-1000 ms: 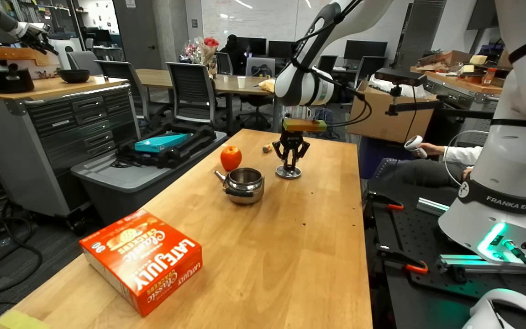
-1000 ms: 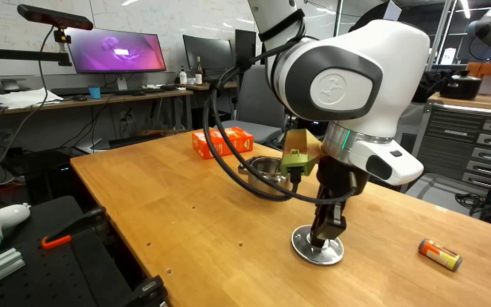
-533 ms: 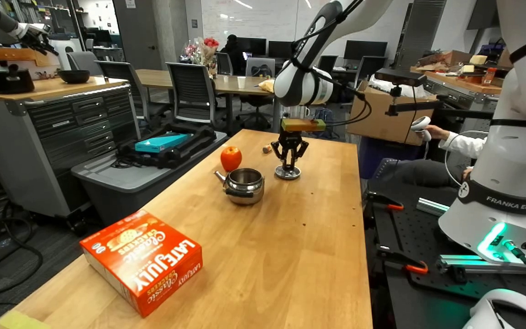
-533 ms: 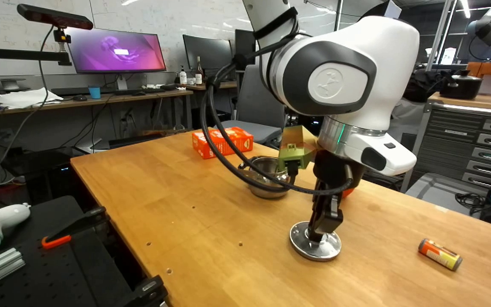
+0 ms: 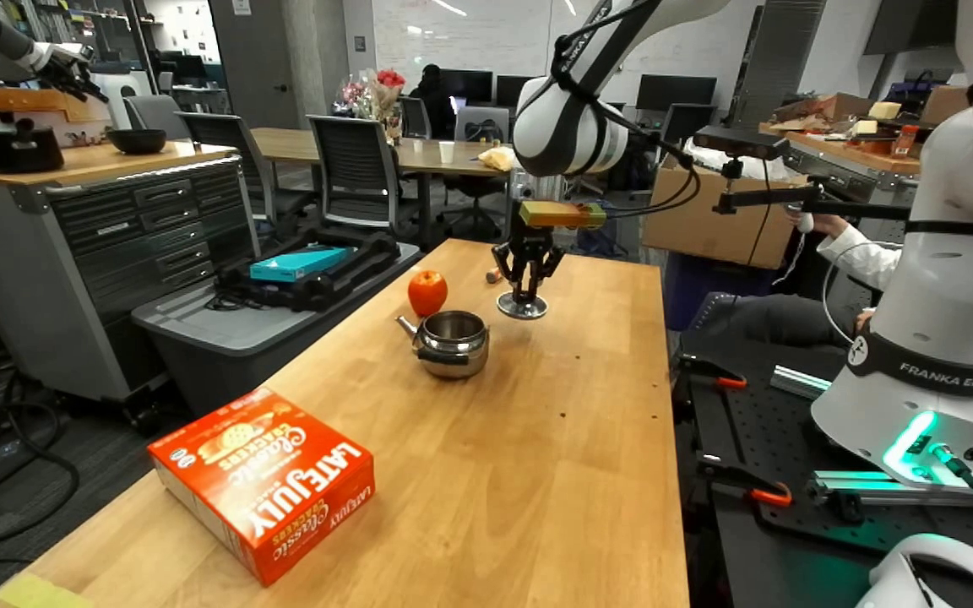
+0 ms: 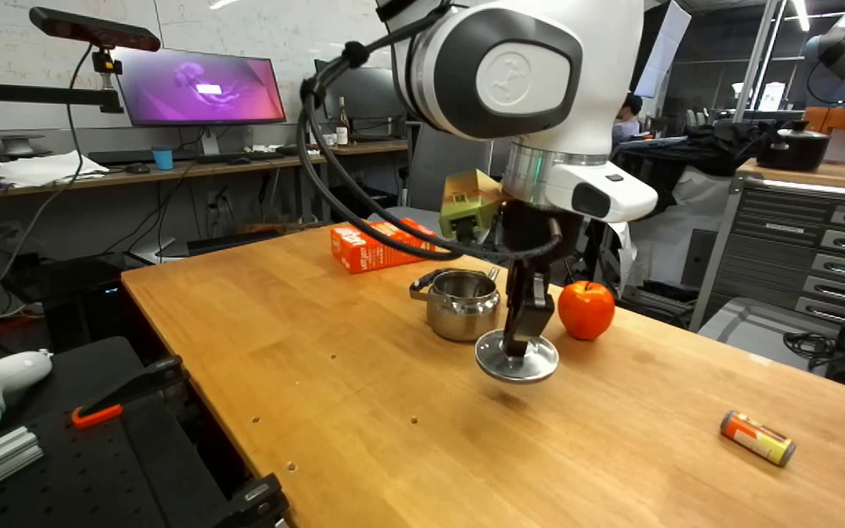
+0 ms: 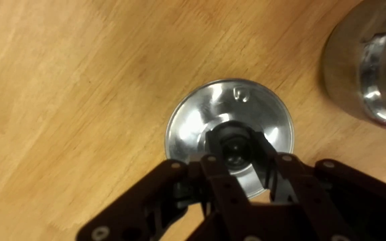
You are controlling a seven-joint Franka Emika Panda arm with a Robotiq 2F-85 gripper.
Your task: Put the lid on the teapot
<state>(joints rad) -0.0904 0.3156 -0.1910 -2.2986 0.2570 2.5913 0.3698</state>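
Observation:
The lid (image 7: 224, 102), a shiny round disc with a dark knob, hangs level just above the table, its shadow on the wood beneath it in an exterior view (image 6: 499, 361). My gripper (image 7: 236, 144) is shut on the knob, one finger on each side, pointing straight down. The teapot (image 5: 453, 361), small, squat and silvery, stands upright and uncovered on the table, a short distance from the lid in both exterior views. Part of the teapot (image 7: 347, 70) shows at the right edge of the wrist view. Its dark handle (image 5: 443, 356) is folded down against its side.
A red apple (image 6: 586, 309) stands close to the teapot and the gripper. An orange-red cracker box (image 5: 263, 481) lies beyond the teapot, near the table's edge. A small battery-like cylinder (image 6: 758, 438) lies on the wooden table (image 6: 364, 381).
The gripper has lifted the lid off the table and carried it closer to the teapot. The apple, hidden behind the arm before in one exterior view, shows fully now. Teapot and box have stayed put.

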